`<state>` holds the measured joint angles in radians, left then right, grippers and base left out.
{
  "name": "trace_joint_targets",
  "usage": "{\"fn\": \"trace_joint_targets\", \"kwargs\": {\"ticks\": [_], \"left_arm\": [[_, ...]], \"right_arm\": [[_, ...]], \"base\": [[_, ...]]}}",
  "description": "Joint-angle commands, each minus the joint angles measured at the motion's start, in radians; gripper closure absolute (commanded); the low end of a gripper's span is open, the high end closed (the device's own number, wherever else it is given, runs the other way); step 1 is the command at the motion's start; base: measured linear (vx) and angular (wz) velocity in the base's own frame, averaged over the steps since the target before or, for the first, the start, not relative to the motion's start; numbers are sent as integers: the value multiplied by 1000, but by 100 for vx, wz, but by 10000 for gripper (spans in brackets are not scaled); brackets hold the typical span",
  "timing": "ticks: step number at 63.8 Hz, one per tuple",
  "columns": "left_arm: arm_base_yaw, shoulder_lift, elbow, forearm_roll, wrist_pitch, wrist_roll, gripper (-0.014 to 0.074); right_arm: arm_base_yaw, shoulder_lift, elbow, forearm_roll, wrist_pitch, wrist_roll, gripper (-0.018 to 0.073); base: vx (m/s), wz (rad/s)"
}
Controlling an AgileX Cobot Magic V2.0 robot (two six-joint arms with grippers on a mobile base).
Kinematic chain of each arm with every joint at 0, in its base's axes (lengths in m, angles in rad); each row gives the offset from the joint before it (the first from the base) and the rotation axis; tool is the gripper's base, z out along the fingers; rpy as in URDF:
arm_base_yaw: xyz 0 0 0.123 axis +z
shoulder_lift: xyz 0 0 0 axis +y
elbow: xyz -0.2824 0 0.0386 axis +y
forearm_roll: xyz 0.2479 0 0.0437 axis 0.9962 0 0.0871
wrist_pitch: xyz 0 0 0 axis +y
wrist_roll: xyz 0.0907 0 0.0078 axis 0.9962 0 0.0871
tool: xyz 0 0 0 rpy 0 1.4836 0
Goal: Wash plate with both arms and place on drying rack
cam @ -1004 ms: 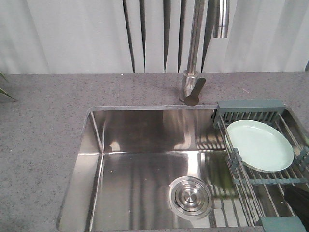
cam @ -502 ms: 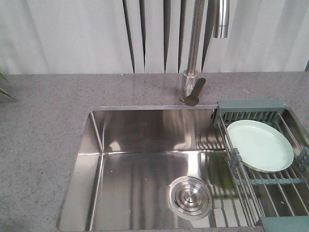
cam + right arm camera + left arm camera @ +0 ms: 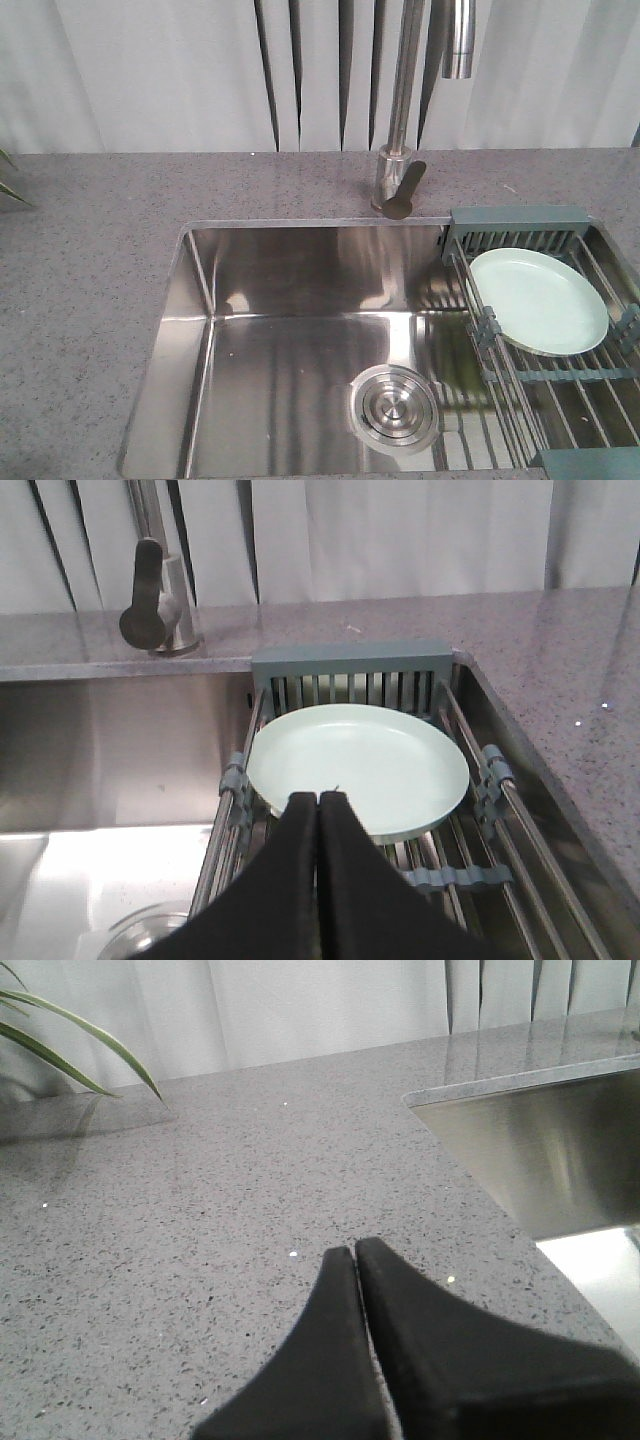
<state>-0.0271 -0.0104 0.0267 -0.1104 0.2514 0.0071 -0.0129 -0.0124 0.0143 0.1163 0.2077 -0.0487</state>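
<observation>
Right gripper (image 3: 319,798): nearest item in the right wrist view, black fingers pressed together with nothing between them, tips overlapping the near rim of the plate (image 3: 358,768) in that view; whether they touch it cannot be told. Plate: pale mint-green, lying face up on the wires of the drying rack (image 3: 350,666), which spans the right end of the sink (image 3: 300,340); grey-green end piece stands just behind the plate, plastic cross clips on either side, bare wires in front. Sink basin: steel, left of the rack, round drain cover (image 3: 394,407) near the front. Left gripper (image 3: 356,1252): fingers pressed together, holding nothing, over the grey speckled surface (image 3: 200,1210), sink corner to its right, plant leaves (image 3: 70,1045) far left. Faucet (image 3: 400,185): at the back edge behind the basin, near the rack's far left corner. White curtain (image 3: 150,70) beyond the surface
</observation>
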Motion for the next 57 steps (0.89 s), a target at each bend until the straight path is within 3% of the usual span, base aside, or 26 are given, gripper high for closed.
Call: {"fn": "trace_joint_targets", "kwargs": {"ticks": [1,10,23,57], "left_arm": [[2,-16,-26,-11,-81,2,603],[2,-16,-26,-11,-81,2,603],[2,-16,-26,-11,-81,2,603],[2,-16,-26,-11,-81,2,603]], "right_arm": [[1,-4,20,-8,-220,24,564],[17,-4,17,-63,-263,18,564],[152,-4,17,-125,-269,13,564],[148,-3,17,-132,-269,13,564]], "base": [[0,0],[0,0],[0,0],[0,0]]}}
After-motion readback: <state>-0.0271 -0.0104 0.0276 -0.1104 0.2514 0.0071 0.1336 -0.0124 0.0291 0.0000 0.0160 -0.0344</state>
